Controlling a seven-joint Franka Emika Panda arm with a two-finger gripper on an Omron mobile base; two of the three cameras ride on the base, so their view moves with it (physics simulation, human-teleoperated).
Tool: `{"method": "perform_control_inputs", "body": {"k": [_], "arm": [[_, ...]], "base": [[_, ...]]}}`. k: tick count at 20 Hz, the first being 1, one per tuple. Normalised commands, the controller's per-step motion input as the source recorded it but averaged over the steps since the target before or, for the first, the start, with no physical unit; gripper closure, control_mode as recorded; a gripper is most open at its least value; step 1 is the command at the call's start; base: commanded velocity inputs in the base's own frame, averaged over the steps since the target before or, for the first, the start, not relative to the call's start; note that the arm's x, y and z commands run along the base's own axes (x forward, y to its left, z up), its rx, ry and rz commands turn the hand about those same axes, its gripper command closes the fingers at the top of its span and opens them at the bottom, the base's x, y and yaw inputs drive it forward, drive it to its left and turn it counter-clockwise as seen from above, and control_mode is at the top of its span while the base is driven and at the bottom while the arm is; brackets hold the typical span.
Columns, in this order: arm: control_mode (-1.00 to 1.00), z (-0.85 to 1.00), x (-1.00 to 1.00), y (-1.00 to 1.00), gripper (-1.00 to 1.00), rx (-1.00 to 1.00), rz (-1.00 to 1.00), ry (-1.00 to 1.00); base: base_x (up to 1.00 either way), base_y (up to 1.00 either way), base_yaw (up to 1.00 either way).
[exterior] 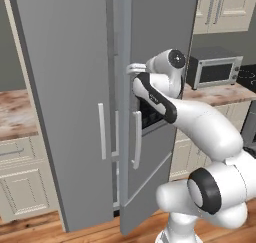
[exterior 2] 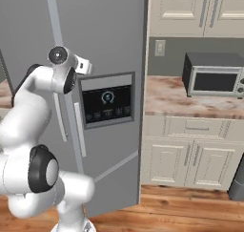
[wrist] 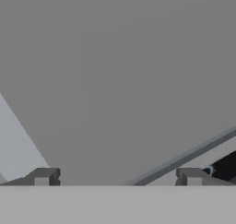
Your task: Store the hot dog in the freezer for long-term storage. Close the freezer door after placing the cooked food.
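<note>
The freezer door [exterior: 160,27] [exterior 2: 109,35] is the tall grey one with the black dispenser panel [exterior 2: 107,102] and a white vertical handle [exterior: 136,139]. In the left base view it stands slightly ajar, with a thin dark gap along its left edge. My gripper [exterior: 131,68] [exterior 2: 86,64] is up against the door's front, just above the dispenser. The hand view has its fingertips [wrist: 44,177] spread wide, so my gripper [wrist: 117,179] is open with nothing between them, facing flat grey door [wrist: 115,80] at close range. The hot dog and the freezer's inside are hidden.
The plain grey door [exterior: 65,87] with its own white handle [exterior: 102,132] stands to the left. A microwave [exterior: 212,69] [exterior 2: 214,78] sits on the marbled counter [exterior 2: 181,100] to the right, with cream cabinets [exterior 2: 190,164] above and below. The floor [exterior 2: 181,207] is wood.
</note>
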Motion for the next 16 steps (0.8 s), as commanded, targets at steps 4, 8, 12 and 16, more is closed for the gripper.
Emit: {"method": "perform_control_inputs", "body": {"k": [4, 8, 12, 16], "arm": [[-1.00, 0.00, 0.68, 0.00, -1.00, -0.03, 0.00, -0.01], [-1.00, 0.00, 0.66, 0.00, -1.00, -0.05, 0.00, 0.00], [-1.00, 0.00, 0.48, 0.00, -1.00, -0.03, 0.00, 0.00], [-1.00, 0.00, 0.43, 0.00, -1.00, -0.03, -0.01, 0.00]], "base": [[0.00, 0.00, 0.00], [0.00, 0.00, 0.00], [0.00, 0.00, 0.00], [0.00, 0.00, 0.00]]}}
